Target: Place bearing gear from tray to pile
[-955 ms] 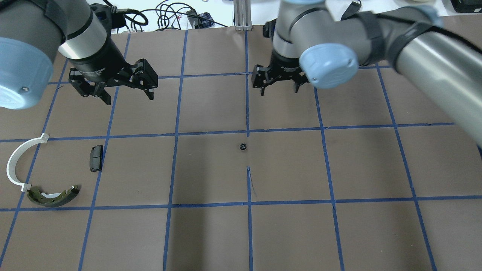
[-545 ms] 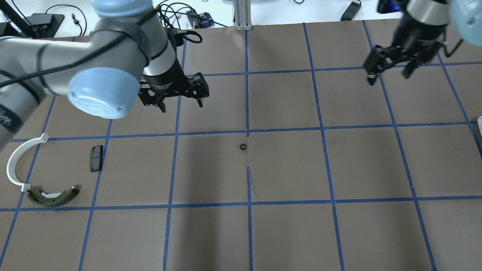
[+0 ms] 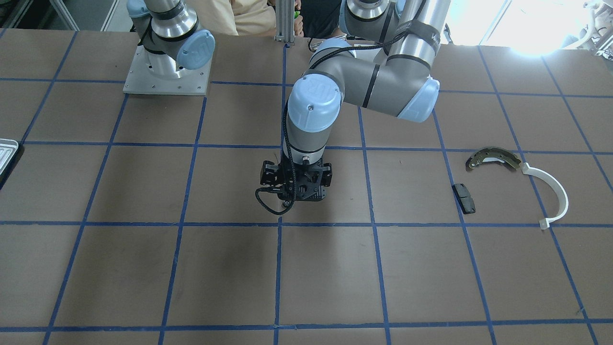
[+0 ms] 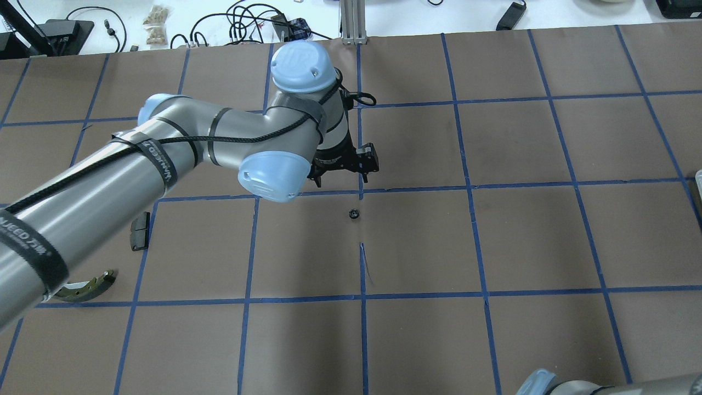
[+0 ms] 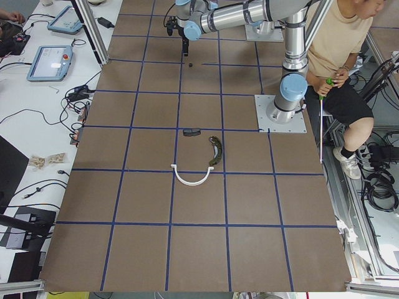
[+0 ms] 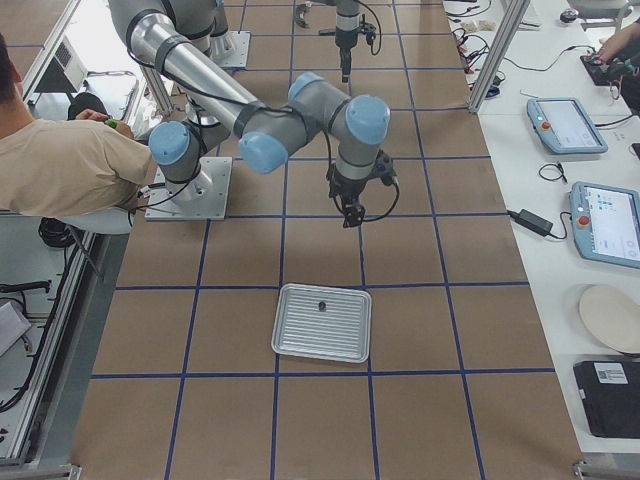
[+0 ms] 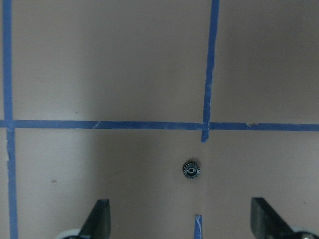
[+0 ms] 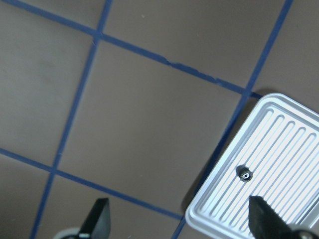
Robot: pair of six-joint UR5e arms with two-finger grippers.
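Note:
A small black bearing gear (image 4: 354,213) lies on the brown table at its middle, also seen in the left wrist view (image 7: 191,170). My left gripper (image 4: 340,176) hangs open just beyond it, apart from it, with its fingers (image 7: 99,218) wide on either side. Another small gear (image 8: 244,174) lies on the ribbed silver tray (image 8: 294,149), also seen in the exterior right view (image 6: 300,340). My right gripper (image 8: 179,213) is open and empty, above bare table beside the tray. The pile is the olive brake shoe (image 3: 493,158), white arc (image 3: 555,191) and black pad (image 3: 464,198).
Blue tape lines grid the table. The tray's corner (image 3: 7,152) shows at the table's edge on my right side. A seated person (image 6: 60,165) is behind the arm bases. Cables and tablets lie on the white benches past the table's far edge.
My left arm has swung from the far left to the table's middle, over the gear. My right gripper has gone off to the right, out of the overhead view.

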